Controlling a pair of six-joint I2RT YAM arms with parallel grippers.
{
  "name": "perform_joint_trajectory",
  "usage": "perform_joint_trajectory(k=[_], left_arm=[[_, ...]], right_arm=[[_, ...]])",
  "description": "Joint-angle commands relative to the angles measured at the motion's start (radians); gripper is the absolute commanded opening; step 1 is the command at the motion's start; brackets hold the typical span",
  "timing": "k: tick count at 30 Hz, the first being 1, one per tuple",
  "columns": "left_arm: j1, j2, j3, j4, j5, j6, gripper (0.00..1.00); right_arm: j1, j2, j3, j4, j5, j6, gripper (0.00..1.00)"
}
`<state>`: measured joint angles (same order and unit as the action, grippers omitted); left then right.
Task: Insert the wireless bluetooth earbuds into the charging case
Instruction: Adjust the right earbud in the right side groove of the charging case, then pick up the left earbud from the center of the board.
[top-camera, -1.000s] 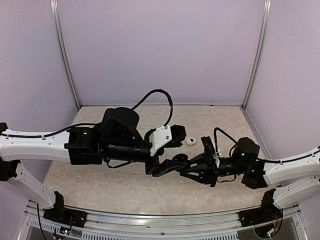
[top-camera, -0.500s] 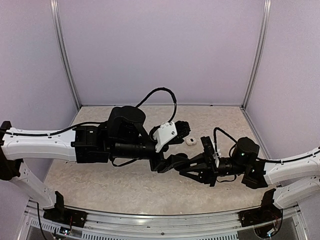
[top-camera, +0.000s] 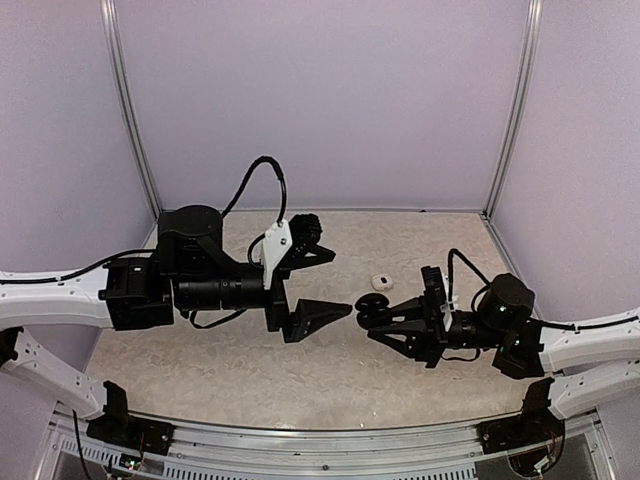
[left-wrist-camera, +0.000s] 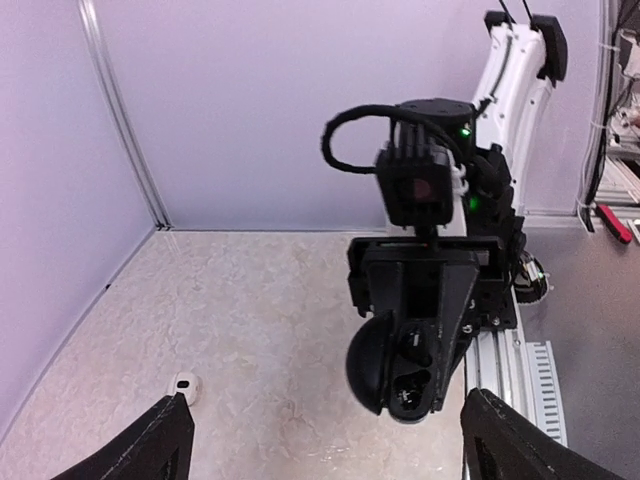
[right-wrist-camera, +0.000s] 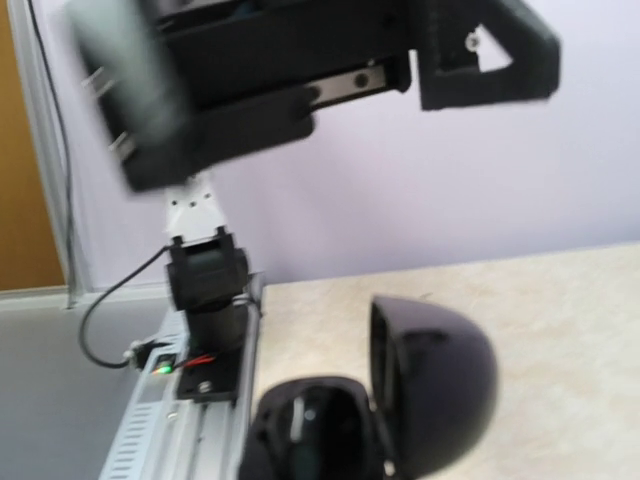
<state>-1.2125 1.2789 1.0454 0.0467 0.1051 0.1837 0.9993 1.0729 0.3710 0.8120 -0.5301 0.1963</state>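
Note:
My right gripper (top-camera: 384, 316) is shut on the black charging case (top-camera: 371, 303), held well above the table with its lid swung open. The left wrist view looks into the case (left-wrist-camera: 408, 368): two dark wells, one with a small glint in it, and I cannot tell what it holds. In the right wrist view the case (right-wrist-camera: 312, 432) fills the bottom edge, its lid (right-wrist-camera: 432, 385) upright. One small white box (top-camera: 381, 281) lies on the table just beyond the case. My left gripper (top-camera: 341, 281) stands open and empty, to the left of the case.
The speckled beige table (top-camera: 420, 240) is walled in by lilac panels on three sides. The aluminium rail (top-camera: 330, 462) with both arm bases runs along the near edge. A black cable (top-camera: 262, 172) loops above the left wrist.
My left arm has drawn back to the left, away from the case, and its jaws have spread wider. The right gripper still holds the open case and has shifted slightly right.

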Motion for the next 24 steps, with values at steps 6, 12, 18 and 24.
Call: perform_joint_trajectory(k=[6,12,18,24], left_arm=[[0.173,0.006,-0.007,-0.053,-0.09,-0.305,0.85],[0.25,0.166,0.074,-0.3,-0.137,-0.441,0.66],[0.262,0.342,0.135,-0.421,-0.22,-0.464,0.57],[0.293,0.366,-0.033,-0.178,-0.249,-0.484,0.51]], right_arm=[[-0.008,-0.124,-0.04,-0.02,0.127,-0.113,0.0],[-0.038,-0.184,-0.049,-0.105,0.183,-0.099,0.0],[-0.072,-0.207,-0.071,-0.113,0.174,-0.072,0.0],[-0.085,-0.223,-0.093,-0.106,0.172,-0.057,0.0]])
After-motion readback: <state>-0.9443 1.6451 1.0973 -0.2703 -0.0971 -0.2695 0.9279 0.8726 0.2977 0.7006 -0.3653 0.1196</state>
